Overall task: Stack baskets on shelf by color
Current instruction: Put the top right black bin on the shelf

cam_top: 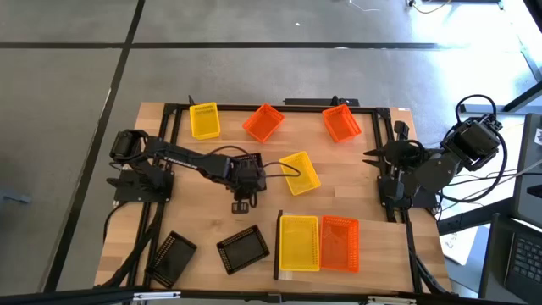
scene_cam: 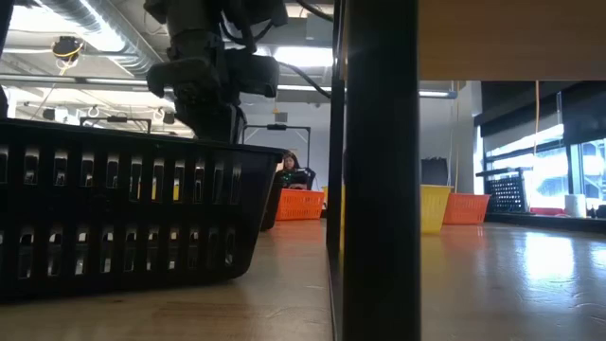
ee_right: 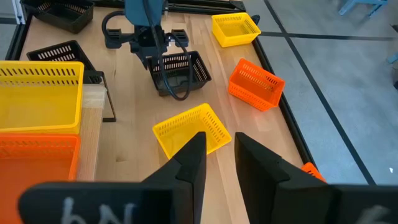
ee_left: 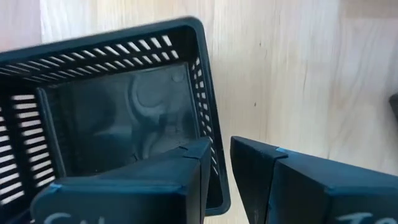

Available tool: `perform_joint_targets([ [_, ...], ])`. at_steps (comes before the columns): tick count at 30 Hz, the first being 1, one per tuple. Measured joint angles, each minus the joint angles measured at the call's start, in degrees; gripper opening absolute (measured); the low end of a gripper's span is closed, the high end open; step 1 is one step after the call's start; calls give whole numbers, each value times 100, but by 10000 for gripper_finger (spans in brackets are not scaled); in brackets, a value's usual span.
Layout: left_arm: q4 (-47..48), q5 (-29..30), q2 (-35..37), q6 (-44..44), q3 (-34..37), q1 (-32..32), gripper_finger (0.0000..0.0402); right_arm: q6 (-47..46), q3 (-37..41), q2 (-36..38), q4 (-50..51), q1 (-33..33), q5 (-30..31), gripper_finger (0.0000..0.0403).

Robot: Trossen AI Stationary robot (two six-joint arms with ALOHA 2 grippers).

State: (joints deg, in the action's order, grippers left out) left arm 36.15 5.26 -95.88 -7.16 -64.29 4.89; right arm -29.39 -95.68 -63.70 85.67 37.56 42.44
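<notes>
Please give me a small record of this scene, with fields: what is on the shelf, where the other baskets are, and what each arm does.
shelf: one yellow basket and one orange basket, side by side
loose yellow baskets: one at the far edge, one mid-table
loose orange baskets: two at the far edge
black baskets: two near the front-left, one under the left gripper
left gripper: fingers astride that black basket's wall
right gripper: waits at the table's right edge, holding nothing

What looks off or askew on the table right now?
Loose baskets lie at mixed angles: the yellow basket mid-table sits skewed, and an orange basket at the far edge is rotated too. The left end effector straddles the wall of a black basket. Nothing is visibly damaged.
</notes>
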Motion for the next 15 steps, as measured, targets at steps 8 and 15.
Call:
perform_joint_targets([
  [8,-33,6,0,22,48,0,55,-6,0,-2,0,1,0,81],
  [15,-70,11,-116,26,49,0,55,-4,0,-4,-2,0,2,81],
])
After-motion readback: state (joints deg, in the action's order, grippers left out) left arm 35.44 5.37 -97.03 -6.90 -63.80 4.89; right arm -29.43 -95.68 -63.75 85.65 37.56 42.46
